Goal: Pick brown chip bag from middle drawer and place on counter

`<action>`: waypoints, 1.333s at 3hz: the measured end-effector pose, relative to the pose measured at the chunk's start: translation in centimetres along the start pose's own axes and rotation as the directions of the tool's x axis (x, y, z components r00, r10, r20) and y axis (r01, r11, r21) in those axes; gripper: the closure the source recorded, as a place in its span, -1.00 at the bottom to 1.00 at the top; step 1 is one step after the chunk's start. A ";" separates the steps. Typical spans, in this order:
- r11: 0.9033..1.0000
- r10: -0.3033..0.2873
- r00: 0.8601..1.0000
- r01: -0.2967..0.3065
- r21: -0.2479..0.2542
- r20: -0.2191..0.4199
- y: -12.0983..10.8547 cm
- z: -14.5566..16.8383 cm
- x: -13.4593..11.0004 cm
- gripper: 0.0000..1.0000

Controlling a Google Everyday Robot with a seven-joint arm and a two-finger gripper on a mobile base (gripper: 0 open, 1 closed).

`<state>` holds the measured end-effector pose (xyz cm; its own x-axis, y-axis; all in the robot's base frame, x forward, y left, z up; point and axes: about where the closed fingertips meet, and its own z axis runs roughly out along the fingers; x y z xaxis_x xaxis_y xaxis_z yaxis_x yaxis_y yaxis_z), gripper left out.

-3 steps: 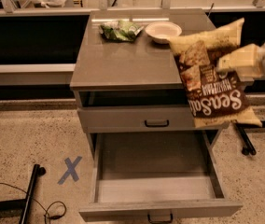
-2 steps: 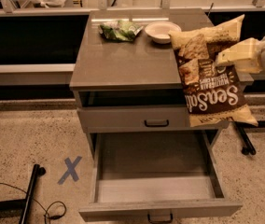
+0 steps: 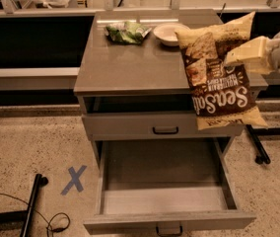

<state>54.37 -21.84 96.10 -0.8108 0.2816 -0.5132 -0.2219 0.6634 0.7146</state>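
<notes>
Foil near the upper right edge of the brown chip bag (image 3: pixel 214 93) is being pinched between the closed-in fingers of the gripper (image 3: pixel 233 58), which is being extended in from the right side of the view. The bag is being held in the air, tilted, hanging across the right front corner of the counter (image 3: pixel 130 68) and over the shallower drawer front (image 3: pixel 130 125), with the middle drawer (image 3: pixel 164 172) pulled out below it. The bag is being judged light, air-filled and crinkly, its slick foil apt to slide in a loose hold and its chips easily crushed. A firm pinch on the flat sealed top edge is being taken as the safest purchase. A green bag (image 3: pixel 125 32) and a pale bowl (image 3: pixel 168 32) are being seen at the counter's far end.
</notes>
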 end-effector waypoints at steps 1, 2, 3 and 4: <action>0.994 0.097 0.994 -0.093 -0.060 0.058 0.4 0.9 -2.7 1.00; 0.967 0.247 0.961 -0.236 -0.096 0.125 -0.7 1.8 -5.8 1.00; 0.910 0.413 0.890 -0.399 -0.108 0.192 -3.4 2.1 -8.4 1.00; 0.842 0.537 0.800 -0.528 -0.113 0.265 -6.4 2.3 -10.5 1.00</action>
<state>65.53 -27.45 95.79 -0.6245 0.7659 -0.1529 0.1797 0.3314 0.9262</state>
